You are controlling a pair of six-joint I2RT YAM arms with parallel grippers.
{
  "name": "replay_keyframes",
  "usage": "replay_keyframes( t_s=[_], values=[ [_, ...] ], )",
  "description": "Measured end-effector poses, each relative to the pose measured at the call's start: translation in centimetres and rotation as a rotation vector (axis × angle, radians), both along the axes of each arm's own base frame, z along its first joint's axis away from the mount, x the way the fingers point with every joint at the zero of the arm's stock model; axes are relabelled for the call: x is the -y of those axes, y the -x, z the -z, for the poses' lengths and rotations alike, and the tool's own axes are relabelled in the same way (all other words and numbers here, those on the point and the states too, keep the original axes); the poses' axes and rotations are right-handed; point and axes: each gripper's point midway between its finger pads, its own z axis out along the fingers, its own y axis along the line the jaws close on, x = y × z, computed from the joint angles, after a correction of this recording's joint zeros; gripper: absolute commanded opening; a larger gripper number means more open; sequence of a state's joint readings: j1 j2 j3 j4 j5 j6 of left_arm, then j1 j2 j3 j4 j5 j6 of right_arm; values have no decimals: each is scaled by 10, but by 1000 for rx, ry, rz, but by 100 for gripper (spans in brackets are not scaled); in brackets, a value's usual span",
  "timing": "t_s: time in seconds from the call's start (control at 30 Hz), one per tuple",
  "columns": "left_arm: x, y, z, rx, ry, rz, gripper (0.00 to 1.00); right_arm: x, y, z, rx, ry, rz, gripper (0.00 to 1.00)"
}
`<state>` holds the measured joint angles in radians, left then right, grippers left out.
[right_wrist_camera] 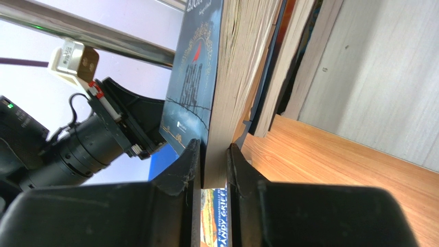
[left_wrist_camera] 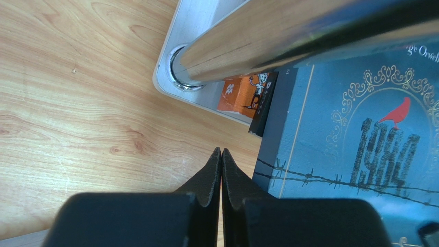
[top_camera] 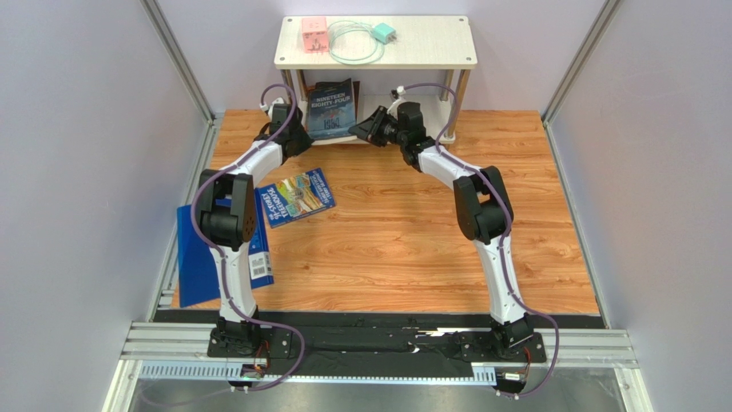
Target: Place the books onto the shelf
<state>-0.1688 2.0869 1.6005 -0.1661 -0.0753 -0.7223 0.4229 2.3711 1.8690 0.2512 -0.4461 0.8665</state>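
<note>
**Wood-grain tabletop, shelf at the far edge: one book clamped at the lower tier**

Pale lilac walls [top_camera: 77, 129] enclose a wood-grain tabletop [top_camera: 404, 249]. The shelf [top_camera: 430, 43] is set against the far edge, and both arms are stretched toward its lower tier.

A blue book [top_camera: 196, 257] lies flat at the left edge of the table, partly covered by the left arm and overhanging the side. An illustrated book [top_camera: 296, 196] with a teal and blue cover lies flat just beside that arm.

A dark blue-grey book [top_camera: 332, 110] marked "1984" is stood upright in the lower tier. It is pinched along its page edge by the right gripper [right_wrist_camera: 213, 149], one finger on the cover and one on the back. More books are seen upright behind it, among them an orange book [left_wrist_camera: 242, 95] and a black book [left_wrist_camera: 265, 105].

The left gripper [left_wrist_camera: 221, 154] is pressed fully closed with nothing between its fingers, and is held near the front left post [left_wrist_camera: 247, 49], just beside the "1984" cover.

On the top board are set a pink box [top_camera: 313, 33], a coiled cable [top_camera: 352, 51] and a teal plug [top_camera: 383, 33].
</note>
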Motion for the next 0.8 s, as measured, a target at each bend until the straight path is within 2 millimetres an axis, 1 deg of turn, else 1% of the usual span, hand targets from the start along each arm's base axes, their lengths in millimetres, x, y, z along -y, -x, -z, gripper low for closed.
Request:
replay_keyframes(
  t_s=[0.03, 0.1, 0.2, 0.23, 0.37, 0.43, 0.5, 0.63, 0.8],
  values=[
    [0, 0, 0, 2, -2, 2, 0, 0, -1, -2, -1, 0, 0, 31],
    [-1, 0, -1, 5, -8, 6, 0, -2, -1, -8, 4, 1, -6, 45],
    [-1, -1, -4, 17, -15, 12, 0, -4, 1, -8, 7, 3, -14, 58],
    [-1, -1, -5, 19, -16, 13, 0, -4, 3, -5, 4, 8, -15, 59],
    [-1, -1, -7, 24, -22, 20, 0, 0, 17, 13, -29, 47, -18, 61],
    [0, -1, -7, 24, -21, 23, 0, 2, 21, 16, -36, 62, -19, 61],
    [0, -1, -7, 24, -20, 29, 0, 4, 23, 12, -33, 72, -20, 61],
    [2, -4, -13, 34, -16, 34, 0, 6, 27, -2, -4, 75, -22, 58],
    [3, -13, -33, 71, -11, 35, 0, 9, 36, -16, 25, 84, -43, 54]
  ],
)
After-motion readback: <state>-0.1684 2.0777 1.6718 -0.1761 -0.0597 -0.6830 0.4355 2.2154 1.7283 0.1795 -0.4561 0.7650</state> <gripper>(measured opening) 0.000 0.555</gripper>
